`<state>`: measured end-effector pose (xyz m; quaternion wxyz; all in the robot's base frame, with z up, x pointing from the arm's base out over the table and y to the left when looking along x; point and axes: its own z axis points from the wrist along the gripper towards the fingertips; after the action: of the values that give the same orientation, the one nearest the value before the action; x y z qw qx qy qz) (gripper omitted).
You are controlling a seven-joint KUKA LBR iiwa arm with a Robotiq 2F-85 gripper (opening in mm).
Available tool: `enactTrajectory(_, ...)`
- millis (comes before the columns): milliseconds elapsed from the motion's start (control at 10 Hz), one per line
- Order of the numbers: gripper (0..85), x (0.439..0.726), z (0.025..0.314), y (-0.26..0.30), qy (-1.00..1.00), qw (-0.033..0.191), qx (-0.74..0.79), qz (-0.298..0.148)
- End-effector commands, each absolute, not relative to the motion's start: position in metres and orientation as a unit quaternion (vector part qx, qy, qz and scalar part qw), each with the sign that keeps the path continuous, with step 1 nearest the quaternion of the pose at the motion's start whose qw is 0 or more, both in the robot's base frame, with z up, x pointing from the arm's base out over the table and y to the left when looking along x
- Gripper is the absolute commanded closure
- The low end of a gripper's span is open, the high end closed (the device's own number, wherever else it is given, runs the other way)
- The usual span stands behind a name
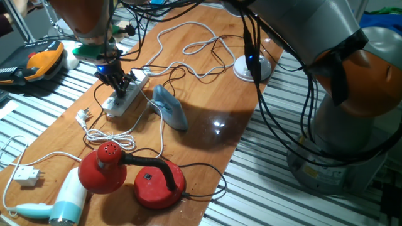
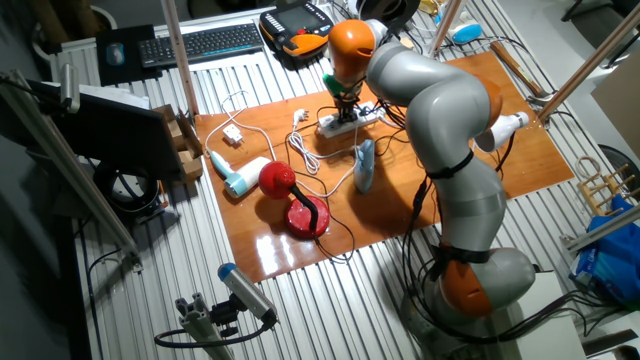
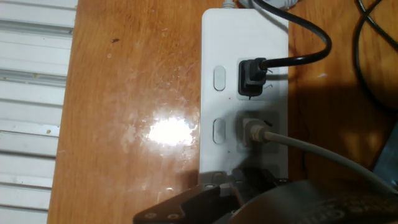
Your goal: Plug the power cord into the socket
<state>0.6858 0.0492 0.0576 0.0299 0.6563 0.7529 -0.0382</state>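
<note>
Just beyond the pincer [image 1: 117, 78], the socket [image 3: 244, 93] holds the power cord's [image 3: 292, 59] small black plug; the pincer's grip seems indeterminable.

Place: robotics lab | Evidence: slotted aluminium bench [image 2: 330, 300]; teach pendant [image 1: 38, 59]; keyboard [image 2: 205, 42]
</note>
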Motion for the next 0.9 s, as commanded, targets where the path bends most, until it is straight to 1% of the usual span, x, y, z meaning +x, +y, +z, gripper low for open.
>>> enactTrajectory(0,85.0,0.693,0.067,0.049,0.752,0.039,0.658,-0.031)
enactTrajectory(800,85.0,0.691,0.055,0.05,0.75,0.051,0.659,-0.024)
